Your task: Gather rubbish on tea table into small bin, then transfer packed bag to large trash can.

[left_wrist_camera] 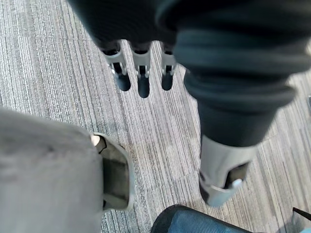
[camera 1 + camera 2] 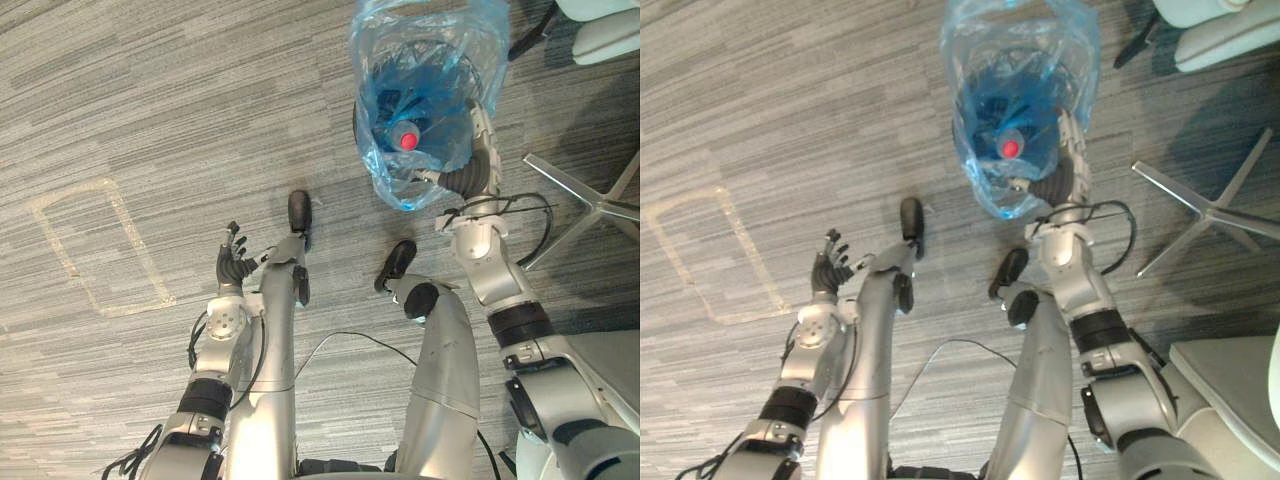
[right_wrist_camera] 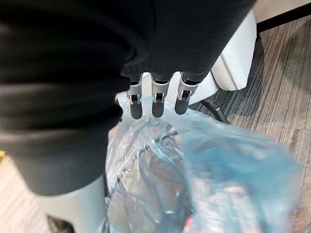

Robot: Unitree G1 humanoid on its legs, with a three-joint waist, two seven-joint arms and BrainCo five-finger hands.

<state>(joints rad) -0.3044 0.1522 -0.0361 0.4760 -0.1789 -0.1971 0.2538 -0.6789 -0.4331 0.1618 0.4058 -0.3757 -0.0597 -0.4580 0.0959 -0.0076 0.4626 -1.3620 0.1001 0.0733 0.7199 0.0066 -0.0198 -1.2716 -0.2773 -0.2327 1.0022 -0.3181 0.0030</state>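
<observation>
Fingers of right hand spread open at blue bag | left hand slack

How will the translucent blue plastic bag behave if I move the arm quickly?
Probably floppy: the translucent blue plastic bag is crumpled thin film by the right hand. It likely sways, since the red-capped bottle sits deep inside it. Its mouth gapes, so tilting may spill contents.

The bag, a bottle inside, hangs just left of the right hand; chair base to its right
</observation>
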